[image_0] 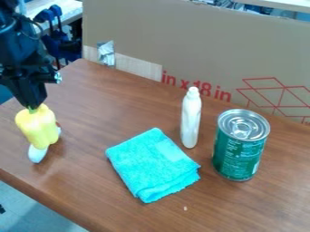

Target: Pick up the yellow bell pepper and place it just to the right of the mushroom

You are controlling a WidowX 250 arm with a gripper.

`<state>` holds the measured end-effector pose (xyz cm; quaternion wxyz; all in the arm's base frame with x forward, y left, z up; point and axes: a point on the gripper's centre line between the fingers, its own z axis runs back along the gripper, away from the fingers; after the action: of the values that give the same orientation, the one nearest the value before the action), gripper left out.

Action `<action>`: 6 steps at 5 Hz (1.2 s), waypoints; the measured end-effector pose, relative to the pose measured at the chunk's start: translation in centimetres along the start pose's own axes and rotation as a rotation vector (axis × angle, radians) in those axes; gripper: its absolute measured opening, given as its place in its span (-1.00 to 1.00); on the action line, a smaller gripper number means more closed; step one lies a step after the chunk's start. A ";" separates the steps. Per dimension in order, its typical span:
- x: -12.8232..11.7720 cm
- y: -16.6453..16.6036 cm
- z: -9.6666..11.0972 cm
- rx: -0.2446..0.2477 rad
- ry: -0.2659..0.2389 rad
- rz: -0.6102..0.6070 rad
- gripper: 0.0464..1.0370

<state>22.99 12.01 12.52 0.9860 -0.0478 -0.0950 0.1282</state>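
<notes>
Gripped by the green stem (32,109) of the yellow pepper (37,125) in the closed gripper (34,106), at the left of the counter (91,181). Probably light, firm, smooth; liable to pivot there, steadier if taken across the body.

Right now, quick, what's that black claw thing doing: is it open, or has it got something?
Gripper: closed on the green top of the yellow pepper.
</notes>
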 end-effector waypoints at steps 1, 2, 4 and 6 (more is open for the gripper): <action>1.1 -1.1 -0.6 0.013 0.006 -0.015 -0.89; 1.5 -1.9 -1.5 0.017 0.029 -0.024 -0.89; 2.0 -3.1 -4.1 0.012 0.070 -0.027 -0.89; 2.3 -3.6 -4.6 -0.014 0.074 -0.029 -0.40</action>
<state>27.00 8.79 8.84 0.9903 -0.0582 -0.0601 0.1113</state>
